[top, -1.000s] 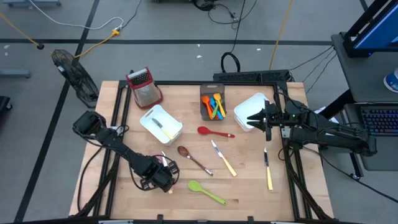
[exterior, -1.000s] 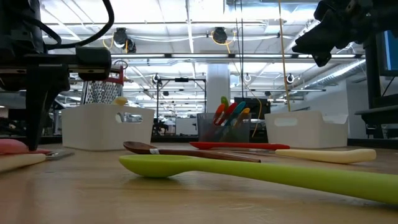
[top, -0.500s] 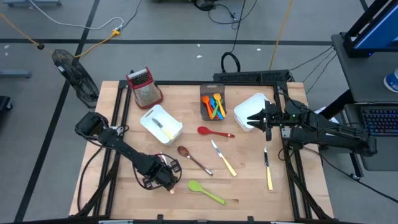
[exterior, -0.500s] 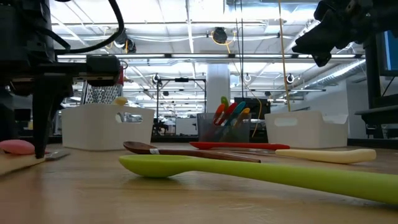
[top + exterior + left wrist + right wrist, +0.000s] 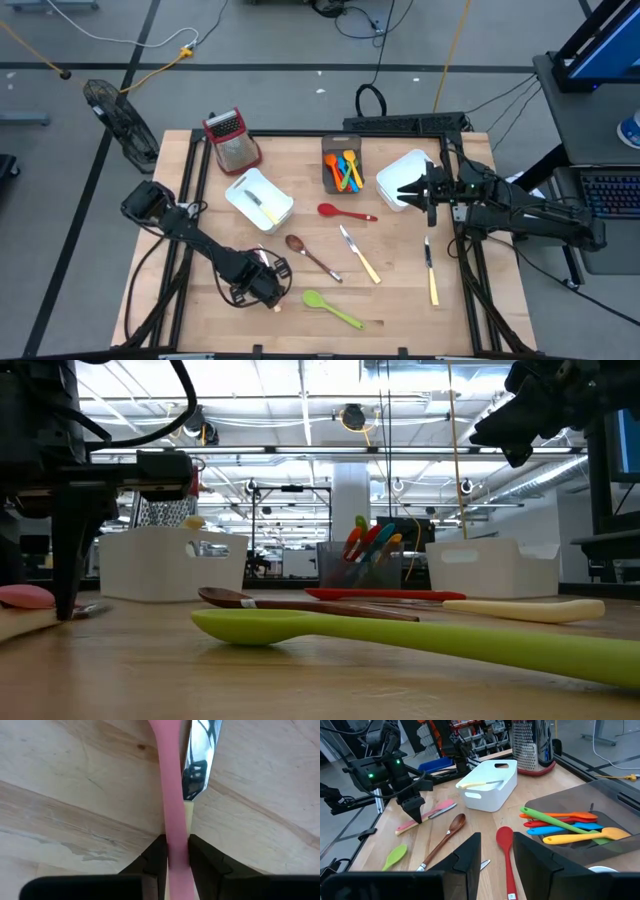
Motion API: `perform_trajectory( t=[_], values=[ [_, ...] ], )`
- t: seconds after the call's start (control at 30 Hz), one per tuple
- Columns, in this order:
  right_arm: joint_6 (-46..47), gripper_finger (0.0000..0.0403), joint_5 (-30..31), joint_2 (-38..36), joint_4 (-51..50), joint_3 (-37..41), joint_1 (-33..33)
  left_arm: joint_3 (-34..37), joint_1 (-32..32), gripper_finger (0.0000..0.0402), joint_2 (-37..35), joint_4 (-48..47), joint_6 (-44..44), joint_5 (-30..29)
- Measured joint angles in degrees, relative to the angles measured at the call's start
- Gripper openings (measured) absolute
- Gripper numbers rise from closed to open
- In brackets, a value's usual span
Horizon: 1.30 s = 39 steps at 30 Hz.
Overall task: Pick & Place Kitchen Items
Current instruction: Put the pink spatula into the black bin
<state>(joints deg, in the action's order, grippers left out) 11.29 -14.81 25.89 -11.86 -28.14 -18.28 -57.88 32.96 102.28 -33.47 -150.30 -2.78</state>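
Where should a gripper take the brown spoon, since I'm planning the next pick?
Probably mid-handle, from straight above. The brown spoon lies flat on the table, bowl toward the white bin, its thin straight handle clear of the knife beside it, so fingers can straddle it.

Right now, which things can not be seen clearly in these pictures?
- The pink utensil, its head: left wrist view, cut off by the edge; high view, under the left gripper.
- The knife, its handle: left wrist view, mostly hidden under the pink utensil.
- Inside of the right white bin: low view, hidden by its own wall.
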Motion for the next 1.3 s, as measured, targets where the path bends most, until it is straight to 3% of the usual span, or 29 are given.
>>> perform_trajectory(
  t=[0.93,1.3],
  values=[
    [-0.01,0.0105,0.01,0.00,0.00,0.00,0.01,-1.10,0.08,0.0075,0.20,-1.23,0.42,-0.14],
    [0.00,0.0105,0.01,0.00,-0.02,0.00,0.01,-1.19,0.08,0.0117,0.20,-1.03,0.50,-0.18]
  ],
)
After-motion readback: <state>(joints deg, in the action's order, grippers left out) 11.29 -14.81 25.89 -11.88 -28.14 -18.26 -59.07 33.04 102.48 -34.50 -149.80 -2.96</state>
